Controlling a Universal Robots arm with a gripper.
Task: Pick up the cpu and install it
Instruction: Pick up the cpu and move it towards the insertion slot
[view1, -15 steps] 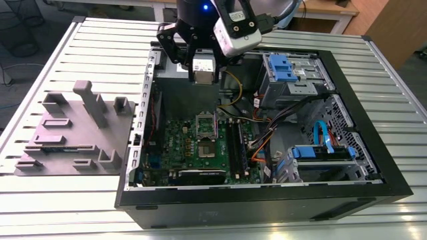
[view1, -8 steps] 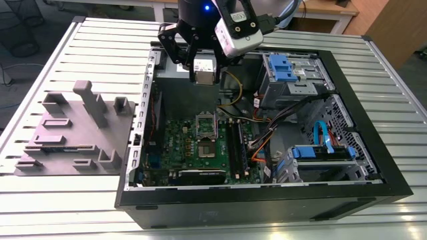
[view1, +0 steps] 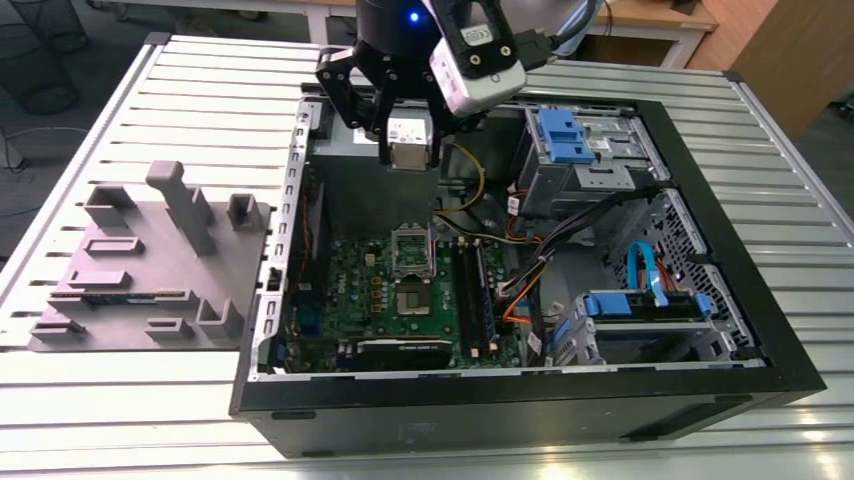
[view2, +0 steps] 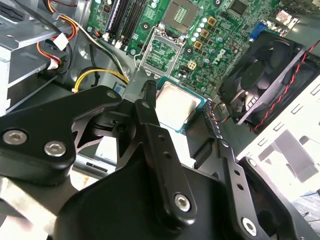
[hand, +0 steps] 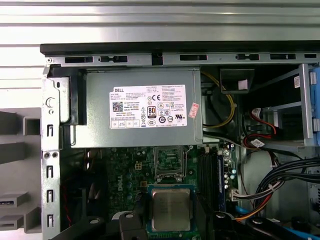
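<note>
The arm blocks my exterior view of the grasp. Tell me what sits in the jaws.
Observer: In the first wrist view the cpu sits flat between the jaws, silver top toward the camera.
Operator: I see the gripper above the case. Report the socket's state.
Observer: In the second wrist view the socket is bare, its metal frame open beside it.
Operator: Name what stands at the board's hidden edge.
Observer: Beside the board stands a black fan in a square housing.
</note>
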